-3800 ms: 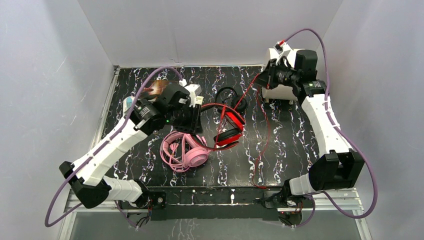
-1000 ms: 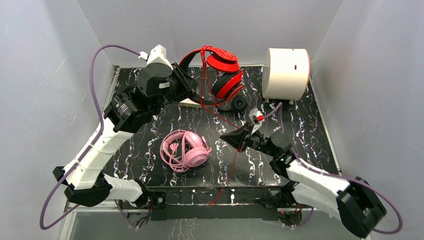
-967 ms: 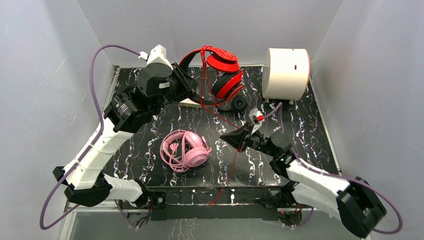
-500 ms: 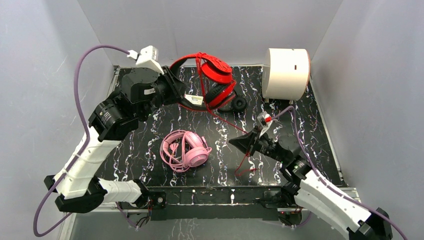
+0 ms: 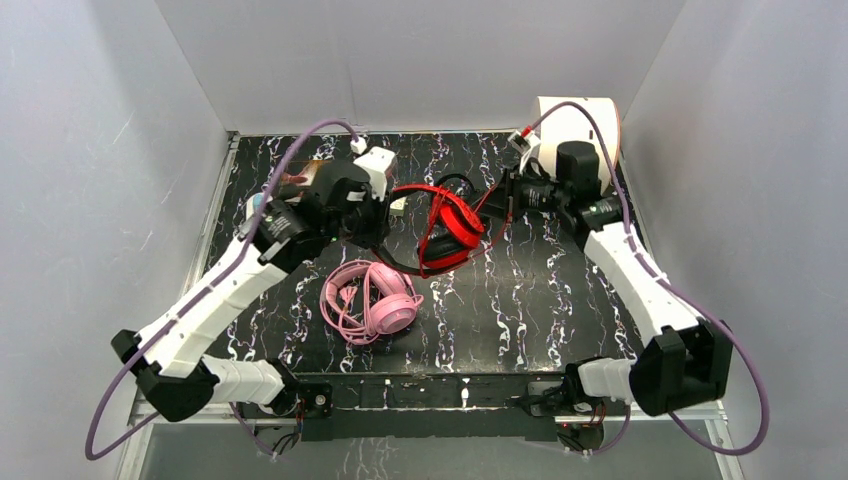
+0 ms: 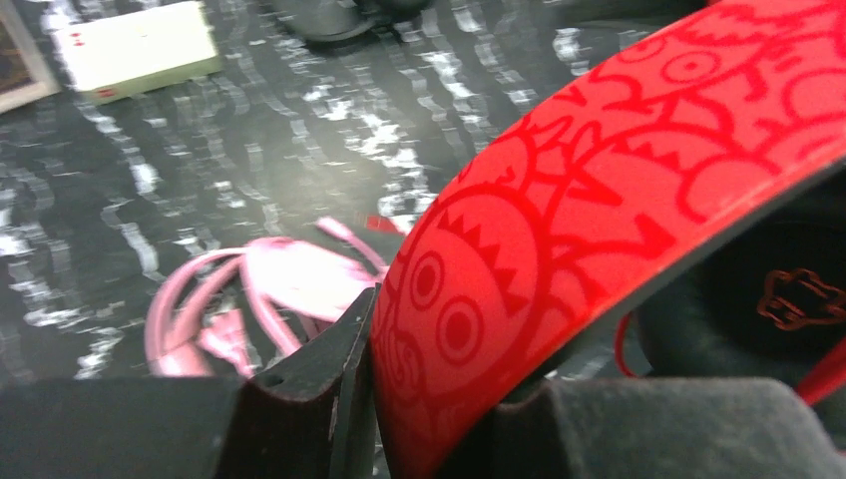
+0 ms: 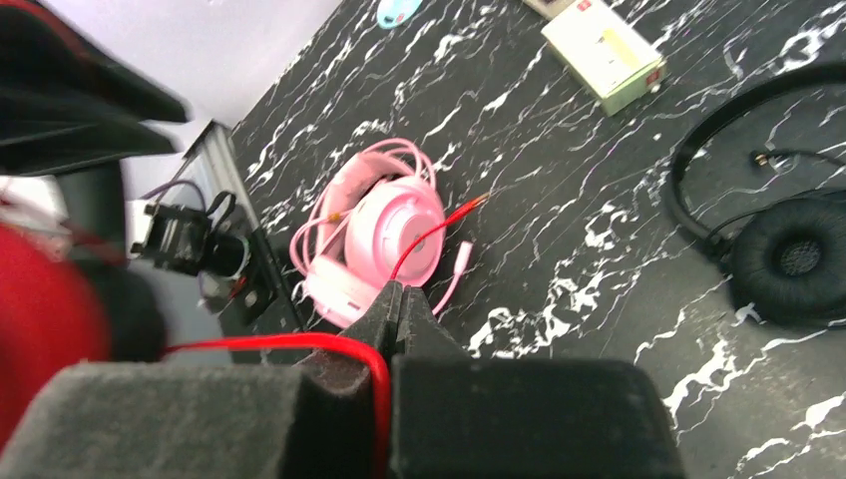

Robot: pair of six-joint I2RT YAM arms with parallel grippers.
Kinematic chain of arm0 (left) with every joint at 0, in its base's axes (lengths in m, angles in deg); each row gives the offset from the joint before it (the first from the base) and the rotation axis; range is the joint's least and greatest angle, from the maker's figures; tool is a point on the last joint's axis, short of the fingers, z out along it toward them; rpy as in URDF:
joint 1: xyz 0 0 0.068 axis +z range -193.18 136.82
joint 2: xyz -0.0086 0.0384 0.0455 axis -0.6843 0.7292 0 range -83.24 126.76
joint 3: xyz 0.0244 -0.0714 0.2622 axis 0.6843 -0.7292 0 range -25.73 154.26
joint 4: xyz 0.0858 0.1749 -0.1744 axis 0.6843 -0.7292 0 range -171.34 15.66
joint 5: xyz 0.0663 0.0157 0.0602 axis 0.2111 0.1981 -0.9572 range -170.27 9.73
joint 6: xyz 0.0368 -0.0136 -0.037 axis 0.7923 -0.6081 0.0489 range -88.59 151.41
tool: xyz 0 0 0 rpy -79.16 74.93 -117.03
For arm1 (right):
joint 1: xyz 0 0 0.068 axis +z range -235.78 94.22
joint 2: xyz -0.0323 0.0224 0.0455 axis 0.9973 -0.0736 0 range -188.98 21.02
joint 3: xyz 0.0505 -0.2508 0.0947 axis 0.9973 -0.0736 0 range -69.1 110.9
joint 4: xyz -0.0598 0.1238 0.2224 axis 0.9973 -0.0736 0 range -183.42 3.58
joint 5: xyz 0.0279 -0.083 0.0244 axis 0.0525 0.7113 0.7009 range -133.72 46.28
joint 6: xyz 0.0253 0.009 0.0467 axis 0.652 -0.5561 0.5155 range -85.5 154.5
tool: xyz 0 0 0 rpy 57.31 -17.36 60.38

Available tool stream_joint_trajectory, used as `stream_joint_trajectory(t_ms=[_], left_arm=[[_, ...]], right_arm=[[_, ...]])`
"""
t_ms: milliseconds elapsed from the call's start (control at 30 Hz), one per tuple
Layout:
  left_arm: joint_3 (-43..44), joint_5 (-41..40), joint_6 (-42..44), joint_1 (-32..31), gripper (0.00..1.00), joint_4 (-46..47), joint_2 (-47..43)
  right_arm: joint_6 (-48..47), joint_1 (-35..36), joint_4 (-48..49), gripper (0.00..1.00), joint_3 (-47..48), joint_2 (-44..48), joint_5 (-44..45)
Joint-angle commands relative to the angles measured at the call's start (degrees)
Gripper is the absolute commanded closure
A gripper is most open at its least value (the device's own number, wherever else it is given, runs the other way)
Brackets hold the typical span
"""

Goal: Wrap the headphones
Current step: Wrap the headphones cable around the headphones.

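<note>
The left fingers [image 6: 349, 359] are clenched on the broad headband of the red-and-black over-ear headphones [image 5: 446, 226], a glossy red plastic band printed with darker red cartoon shapes and lined in black, with a black ear pad just to its right in the left wrist view. The band fills the gap between both fingers and rises away from them up to the right. From above, the headset is held over the middle of the black marbled surface [image 5: 560, 300], its long axis running roughly left to right, band end at the left fingers, ear cups toward the right arm. The right fingers [image 7: 399, 309] are pinched shut on the headset's thin red cable [image 7: 299, 344], which loops out to their left. Nearer the arm bases lie the pink over-ear headphones [image 5: 372, 300]; small black headphones [image 7: 793, 254] and a small white box [image 7: 604, 45] lie farther back.
</note>
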Motion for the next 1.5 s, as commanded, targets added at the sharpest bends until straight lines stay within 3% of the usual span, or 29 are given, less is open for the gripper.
stream_joint_trajectory(t_ms=[0, 100, 200, 333, 500, 633, 700, 733, 767, 800, 867, 900, 1000, 1067, 1133, 1267, 1367, 1467], left_arm=[[-3.21, -15.72, 18.44, -1.31, 1.0, -8.5, 3.17], [-3.62, -18.95, 25.29, -1.3, 1.0, -1.14, 6.35], [-6.17, -13.37, 31.51, -1.31, 1.0, 10.18, 4.38], [-9.21, -3.72, 36.4, -1.46, 1.0, 16.5, 2.28], [-10.73, -9.3, 39.28, -1.69, 1.0, 16.28, 2.74], [-12.21, -12.46, 41.83, -1.64, 1.0, 17.31, 1.99], [-12.74, -12.82, 43.0, -1.64, 1.0, 18.7, 1.7], [-12.7, -13.57, 43.26, -1.69, 1.0, 19.17, 1.92], [-12.1, -14.3, 42.94, -1.64, 1.0, 19.18, 2.61], [-11.51, -15.06, 42.68, -1.67, 1.0, 19.18, 3.19], [-11.14, -16.67, 42.26, -1.66, 1.0, 19.55, 4.08], [-11.52, -17.26, 42.4, -1.67, 1.0, 20.01, 4.34], [-12.53, -19.64, 41.93, -1.71, 1.0, 21.79, 5.27], [-12.2, -19.96, 40.26, -1.67, 1.0, 22.52, 5.84], [-12.2, -19.82, 38.09, -1.68, 1.0, 23.45, 6.07], [-11.95, -19.75, 34.21, -1.66, 1.0, 24.46, 6.3], [-11.79, -19.83, 32.03, -1.69, 1.0, 24.51, 6.68], [-12.05, -20.03, 30.21, -1.7, 1.0, 24.47, 7.16]], right_arm=[[-6.04, -2.83, -17.59, 0.95, 10.86, -2.31, -3.79], [-7.28, -2.8, -20.79, 0.93, 13.28, -2.23, -6.12], [-7.65, -2.76, -23.05, 0.87, 14.6, -4.21, -11.7], [-5.16, -2.74, -24.65, 0.86, 17.02, -8.12, -18.3], [4.97, -2.72, -20.95, 0.84, 17.21, -8.06, -26.9], [11.22, -2.72, -15.53, 0.72, 14.22, -4.27, -26.58], [12.37, -2.76, -14.9, 0.79, 13.62, -3.49, -26.87], [13.7, -2.72, -14.02, 0.88, 13.3, -3.25, -27.41], [15.47, -2.73, -12.82, 0.91, 12.83, -2.84, -27.54], [17.67, -2.6, -10.9, 0.91, 12.02, -2.13, -27.29], [22.34, -2.29, -5.8, 0.72, 9.77, -0.21, -26.77], [24.93, -2.32, -2.62, 0.69, 8.51, 0.72, -26.93], [34.32, -2.11, 6.49, 0.79, 4.3, 2.99, -27.34], [39.22, -1.12, 12.01, 0.78, 3.03, 4.09, -26.51], [40.62, -0.02, 12.88, 0.72, 3.01, 4.72, -25.03], [40.03, 0.92, 9.63, 0.76, 3.71, 5.04, -22.06], [42.11, 2.8, 11.36, 0.55, 2.96, 5.39, -20.85], [41.8, 4.25, 10.51, 0.53, 3.11, 6.25, -16.7]])
